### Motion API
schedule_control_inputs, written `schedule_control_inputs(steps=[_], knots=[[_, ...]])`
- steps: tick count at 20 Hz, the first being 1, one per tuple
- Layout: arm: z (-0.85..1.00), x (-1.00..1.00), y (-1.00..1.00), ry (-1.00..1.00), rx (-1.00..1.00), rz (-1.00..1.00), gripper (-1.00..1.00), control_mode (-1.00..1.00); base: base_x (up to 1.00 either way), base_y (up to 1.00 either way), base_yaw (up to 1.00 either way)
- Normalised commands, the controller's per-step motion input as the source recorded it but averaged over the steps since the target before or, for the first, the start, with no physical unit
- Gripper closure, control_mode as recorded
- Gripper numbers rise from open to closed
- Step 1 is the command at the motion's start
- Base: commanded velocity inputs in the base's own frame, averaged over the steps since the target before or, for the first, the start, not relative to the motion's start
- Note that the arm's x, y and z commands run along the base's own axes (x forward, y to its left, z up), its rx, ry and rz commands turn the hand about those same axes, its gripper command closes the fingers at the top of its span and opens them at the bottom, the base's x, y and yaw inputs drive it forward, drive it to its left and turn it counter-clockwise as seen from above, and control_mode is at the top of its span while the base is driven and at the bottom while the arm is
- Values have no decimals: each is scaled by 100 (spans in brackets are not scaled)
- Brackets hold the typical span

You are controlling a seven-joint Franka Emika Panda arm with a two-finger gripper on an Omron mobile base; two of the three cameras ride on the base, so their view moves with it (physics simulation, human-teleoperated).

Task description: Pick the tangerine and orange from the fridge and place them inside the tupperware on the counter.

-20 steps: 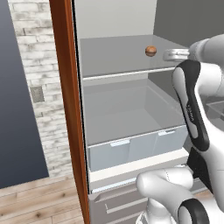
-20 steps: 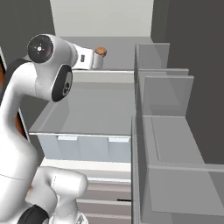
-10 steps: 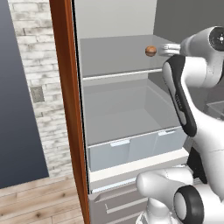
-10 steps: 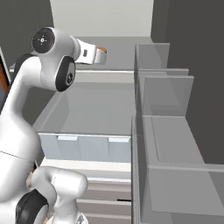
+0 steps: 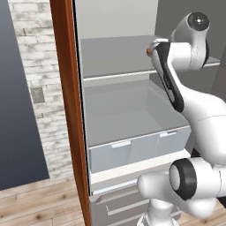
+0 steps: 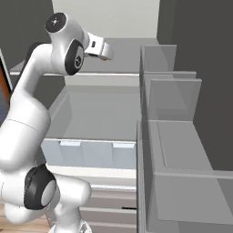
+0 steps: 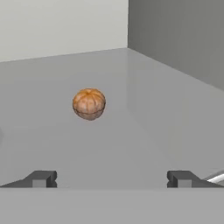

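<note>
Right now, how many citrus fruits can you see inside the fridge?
1. One orange-coloured fruit sits on the upper shelf, ahead of the open gripper and apart from it.

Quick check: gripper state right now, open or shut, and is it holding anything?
Gripper: open, jaws wide apart, holding nothing; the small round orange-brown fruit sits on the flat grey fridge shelf ahead, apart from the fingertips.
</note>
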Motion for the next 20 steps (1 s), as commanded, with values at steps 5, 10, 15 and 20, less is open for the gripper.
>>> schedule_control_inputs(steps=[5, 10, 15, 20], knots=[[-4, 35, 1, -7, 0, 0, -100, -100, 0, 0, 0], [-4, 40, 0, 0, 0, 0, -100, -100, 0, 0, 0], [-5, 41, 0, 0, 0, 0, -100, -100, 0, 0, 0], [-6, 39, 1, 0, 0, 0, -100, -100, 0, 0, 0]])
